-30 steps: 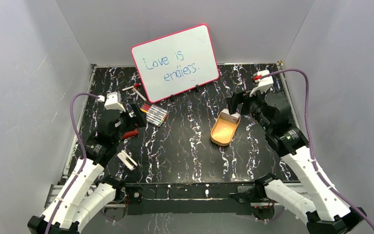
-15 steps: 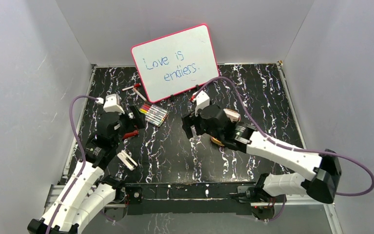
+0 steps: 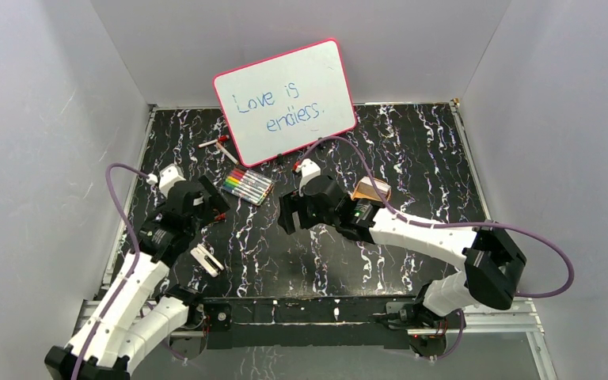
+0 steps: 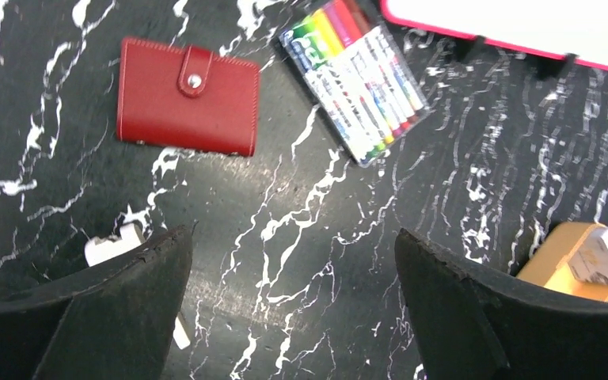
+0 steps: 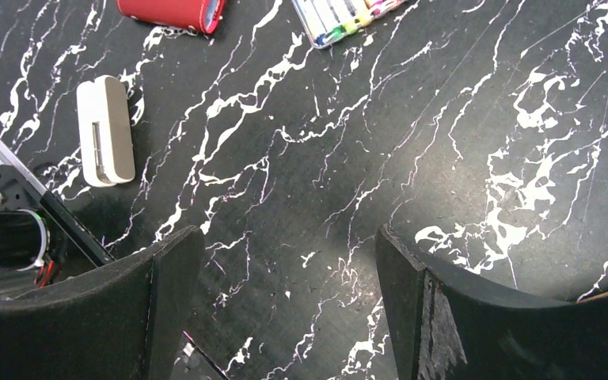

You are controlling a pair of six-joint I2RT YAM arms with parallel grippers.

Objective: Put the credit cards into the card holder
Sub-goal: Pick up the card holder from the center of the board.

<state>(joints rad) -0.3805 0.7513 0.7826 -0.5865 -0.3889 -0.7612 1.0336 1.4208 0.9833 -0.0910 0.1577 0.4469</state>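
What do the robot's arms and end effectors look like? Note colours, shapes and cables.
The left arm and right arm share white shells with black joints. A purple cable loops along each to a white wrist block. The left end effector and right end effector are black, each with two broad, curved, matte fingers.

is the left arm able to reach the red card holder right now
Probably yes: the card holder lies closed just ahead of the open left gripper, nothing on it or between them.
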